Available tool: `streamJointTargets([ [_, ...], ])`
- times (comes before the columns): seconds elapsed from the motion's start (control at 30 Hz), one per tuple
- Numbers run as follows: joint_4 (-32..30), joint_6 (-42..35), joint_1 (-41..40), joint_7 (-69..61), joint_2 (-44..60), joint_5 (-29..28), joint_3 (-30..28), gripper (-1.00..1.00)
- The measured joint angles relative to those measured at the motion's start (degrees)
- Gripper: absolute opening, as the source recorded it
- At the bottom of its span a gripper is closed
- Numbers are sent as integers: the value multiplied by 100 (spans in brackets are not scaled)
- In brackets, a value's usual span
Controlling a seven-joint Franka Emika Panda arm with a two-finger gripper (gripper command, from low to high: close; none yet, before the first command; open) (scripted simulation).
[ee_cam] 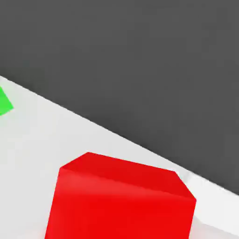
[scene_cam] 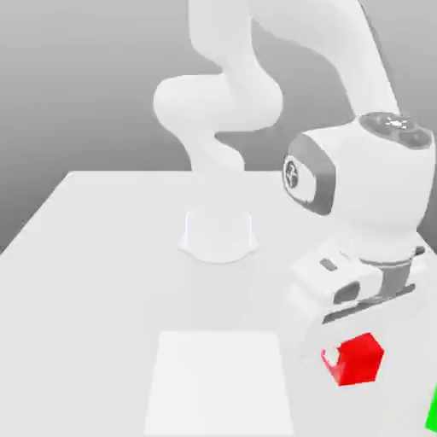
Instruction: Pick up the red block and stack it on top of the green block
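The red block (scene_cam: pixel 356 358) sits low and right of centre in the exterior view, just under my pincer (scene_cam: pixel 341 341), and in the hand view it bulks large in the lower middle of the frame (ee_cam: pixel 121 203). Whether my pincer is wide, narrow or already closed on the block I cannot tell. The block looks to me a small, stiff cube, light for its size, with plain glossy faces that I judge could be slippery; it should not crush or bend, so a firm squeeze ought to be safe. I would take it across two opposite flat sides, near the middle of their height, square to the faces and not across the corners, so it cannot twist out. It appears tilted or turned relative to the table (scene_cam: pixel 102 256) edge, which I would want to match. The green block (scene_cam: pixel 433 411) is a sliver at the lower right edge of the exterior view, near the red one but apart from it; in the hand view it is a small patch at the left edge, upper half (ee_cam: pixel 4 101). Between the two I see bare table. A pale square patch (scene_cam: pixel 220 380) lies lower centre, and my own base (scene_cam: pixel 218 235) stands behind, both well apart from the path
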Motion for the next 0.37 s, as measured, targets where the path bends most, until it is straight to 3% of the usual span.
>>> streamJointTargets([
  [0.1,618,-283,327,-557,396,-219,328,-100],
  [0.23,856,196,632,-460,1168,-673,154,-100],
  [0.27,870,285,675,-429,1271,-729,106,100],
  [0.37,869,285,675,-429,1271,-729,106,100],
])
